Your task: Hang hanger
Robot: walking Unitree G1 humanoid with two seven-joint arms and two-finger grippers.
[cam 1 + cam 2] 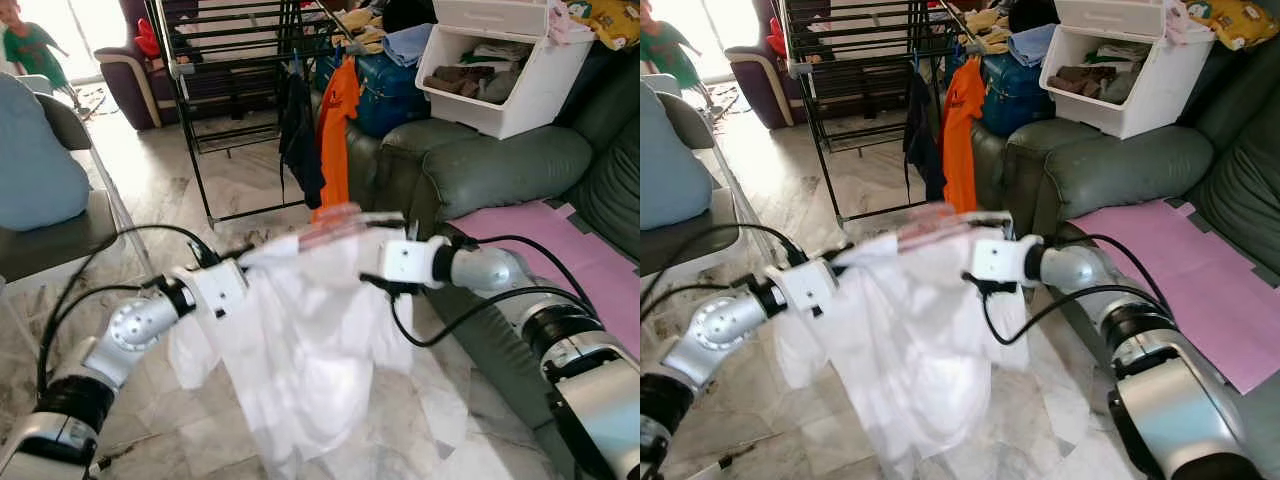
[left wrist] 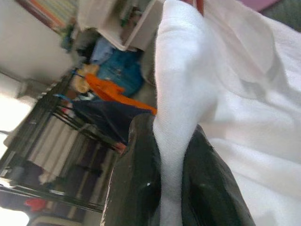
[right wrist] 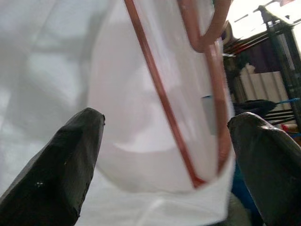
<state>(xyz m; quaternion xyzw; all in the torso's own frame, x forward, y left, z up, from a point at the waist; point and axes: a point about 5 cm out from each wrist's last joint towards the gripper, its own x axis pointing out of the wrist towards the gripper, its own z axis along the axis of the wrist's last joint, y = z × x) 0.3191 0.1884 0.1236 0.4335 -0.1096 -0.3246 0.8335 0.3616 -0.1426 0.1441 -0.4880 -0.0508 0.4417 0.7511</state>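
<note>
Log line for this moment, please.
left gripper: shut on white shirt | right gripper: open at hanger | drying rack: ahead

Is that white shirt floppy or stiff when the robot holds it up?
Probably floppy: the white shirt sags in folds below both grippers. Likely light and thin, since it bunches easily between the left gripper fingers. It might slip off the hanger.

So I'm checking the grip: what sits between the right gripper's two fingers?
In the right wrist view, the right gripper is open, and between its fingers lie the white shirt and the pinkish hanger in it.
</note>
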